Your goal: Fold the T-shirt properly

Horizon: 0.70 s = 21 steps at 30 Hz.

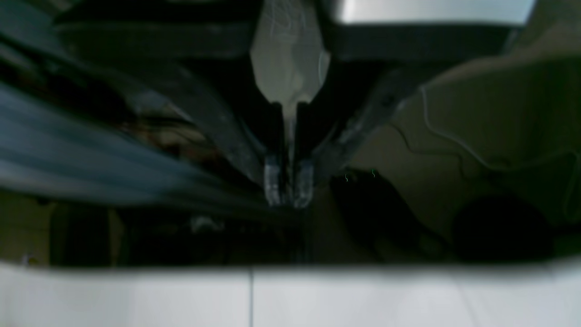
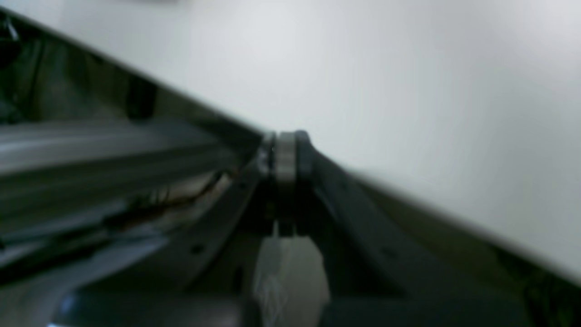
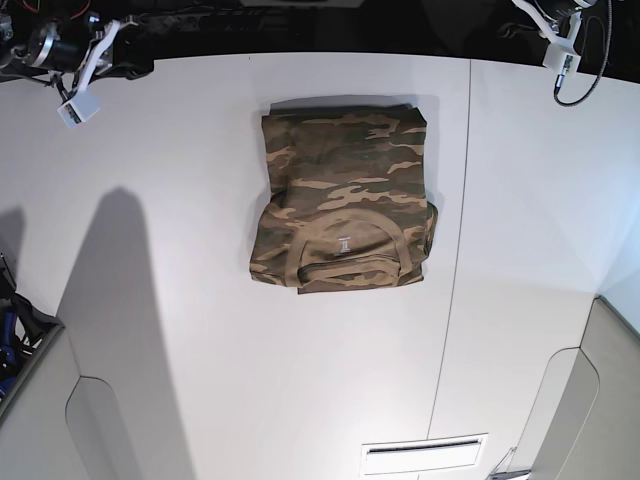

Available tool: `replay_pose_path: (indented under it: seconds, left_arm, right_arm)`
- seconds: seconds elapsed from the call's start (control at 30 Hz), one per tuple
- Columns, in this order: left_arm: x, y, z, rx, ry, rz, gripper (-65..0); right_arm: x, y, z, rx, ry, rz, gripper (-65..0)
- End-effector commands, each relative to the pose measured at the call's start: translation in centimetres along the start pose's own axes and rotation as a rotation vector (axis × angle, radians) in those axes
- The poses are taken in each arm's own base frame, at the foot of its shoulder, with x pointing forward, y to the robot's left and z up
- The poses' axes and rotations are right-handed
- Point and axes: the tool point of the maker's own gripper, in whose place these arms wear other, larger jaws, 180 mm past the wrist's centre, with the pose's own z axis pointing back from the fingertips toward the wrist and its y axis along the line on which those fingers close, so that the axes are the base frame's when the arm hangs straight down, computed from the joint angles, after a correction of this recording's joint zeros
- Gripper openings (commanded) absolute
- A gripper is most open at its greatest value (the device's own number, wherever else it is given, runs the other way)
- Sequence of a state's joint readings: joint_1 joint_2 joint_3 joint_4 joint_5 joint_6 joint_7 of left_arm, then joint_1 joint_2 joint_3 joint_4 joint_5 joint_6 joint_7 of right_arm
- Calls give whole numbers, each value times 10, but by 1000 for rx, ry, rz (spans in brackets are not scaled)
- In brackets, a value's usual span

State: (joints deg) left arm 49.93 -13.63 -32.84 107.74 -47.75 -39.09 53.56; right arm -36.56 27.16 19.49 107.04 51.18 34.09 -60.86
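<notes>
Here the T-shirt point(image 3: 343, 199) lies folded into a compact rectangle near the middle of the white table point(image 3: 200, 250), collar end toward the near side, the tan collar point(image 3: 345, 262) and small white neck label point(image 3: 343, 244) facing up. Both my arms are drawn back to the far edge, well apart from the cloth. My left gripper point(image 1: 289, 186) sits at the far corner on the base view's right; its wrist view is blurred, yet the two fingertips point(image 1: 272, 184) stand pressed together with nothing between them. My right gripper point(image 2: 283, 154) sits at the opposite far corner, and in its blurred wrist view the fingers also meet, holding nothing, with the table's edge just behind them.
</notes>
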Motion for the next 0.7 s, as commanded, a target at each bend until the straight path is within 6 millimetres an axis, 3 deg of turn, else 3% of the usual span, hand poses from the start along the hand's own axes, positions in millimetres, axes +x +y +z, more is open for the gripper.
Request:
replay_pose_path:
  seconds: [0.0,0.2,0.33,0.53,0.67]
  left_arm:
    - [-6,1,7,5,15,-22,-607]
    - [-54,1,19,20,169,-35,-607]
    - [-98,-4,22,-17,332,-69,-607]
    - [-172,-6,11,-78,536,-146,-607]
    - [-211,-11,-6,-116,633,-226,-607]
  right_arm:
    - [-4,2,5,6,7,5,-650]
    - [-59,21,9,51,120,-82,-650]
    - [-101,43,7,103,217,-150,-650]
    - [-179,83,-6,197,466,-160,-650]
    - [-230,90,-16,196,609,-144,-650]
